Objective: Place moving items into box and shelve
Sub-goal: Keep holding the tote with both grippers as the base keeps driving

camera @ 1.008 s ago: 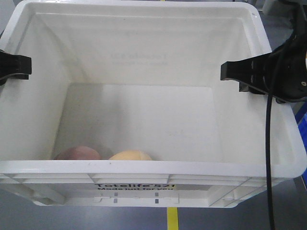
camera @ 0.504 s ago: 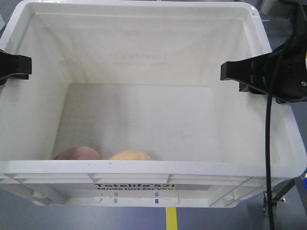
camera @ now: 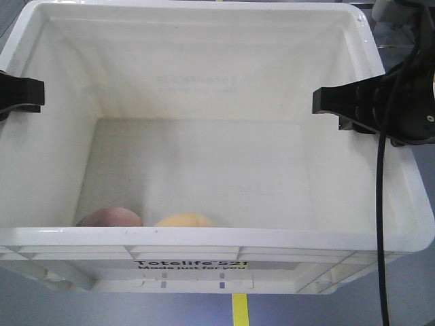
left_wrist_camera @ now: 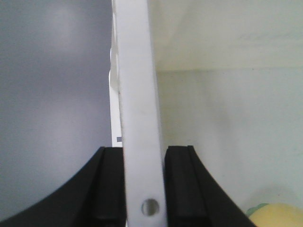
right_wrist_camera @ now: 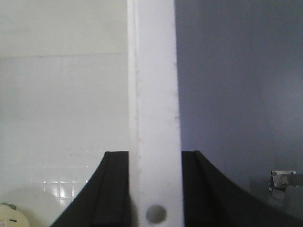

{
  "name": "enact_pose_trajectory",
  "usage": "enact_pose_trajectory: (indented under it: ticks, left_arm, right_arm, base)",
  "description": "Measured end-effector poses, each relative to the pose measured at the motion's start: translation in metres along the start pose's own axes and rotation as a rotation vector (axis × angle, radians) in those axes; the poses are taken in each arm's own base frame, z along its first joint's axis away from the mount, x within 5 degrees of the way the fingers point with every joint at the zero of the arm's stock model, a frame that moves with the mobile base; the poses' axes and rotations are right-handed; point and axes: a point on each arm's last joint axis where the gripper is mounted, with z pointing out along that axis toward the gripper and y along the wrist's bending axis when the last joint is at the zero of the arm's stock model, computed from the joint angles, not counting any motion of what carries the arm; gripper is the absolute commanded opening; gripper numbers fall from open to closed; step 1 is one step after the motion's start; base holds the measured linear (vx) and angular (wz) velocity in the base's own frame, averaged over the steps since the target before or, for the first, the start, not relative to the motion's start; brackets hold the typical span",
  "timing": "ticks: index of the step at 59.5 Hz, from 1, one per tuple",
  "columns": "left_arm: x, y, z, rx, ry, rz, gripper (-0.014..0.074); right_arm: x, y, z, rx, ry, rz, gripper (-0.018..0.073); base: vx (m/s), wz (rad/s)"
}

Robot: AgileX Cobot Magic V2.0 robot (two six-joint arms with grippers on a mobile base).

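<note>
Gripping box (camera: 204,238) by opposite side rims: left claw (left_wrist_camera: 142,149), right claw (right_wrist_camera: 153,153) level, closed on walls; pinkish plush (camera: 109,217), yellow plush (camera: 183,219) inside.

**White crate, two plush fruits inside**

The white crate (camera: 204,238) fills nearly the whole front view. It is open-topped, with its printed front wall along the bottom of the frame. Two things lie on its inner bottom, against that front wall at the lower left. A pinkish-brown plush fruit (camera: 109,217) is on the left, and a yellow-orange plush fruit (camera: 183,219) is just beside it on the right. The rim hides their lower parts. Grey floor (camera: 136,309) shows under the crate at the bottom edge, with a yellow stripe (camera: 239,310) at bottom centre.
</note>
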Motion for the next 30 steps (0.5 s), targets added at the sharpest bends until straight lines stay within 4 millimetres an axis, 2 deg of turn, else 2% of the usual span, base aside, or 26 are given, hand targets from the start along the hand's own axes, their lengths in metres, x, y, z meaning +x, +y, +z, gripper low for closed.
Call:
enact_pose_trajectory:
  ticks: [30]
  left_arm:
    - [0.0,0.0,0.0,0.0,0.0,-0.001,0.0067]
  right_arm:
    - [-0.0001,0.0001,0.0,-0.001,-0.001,0.0,0.0127]
  base:
    - [0.44,-0.06]
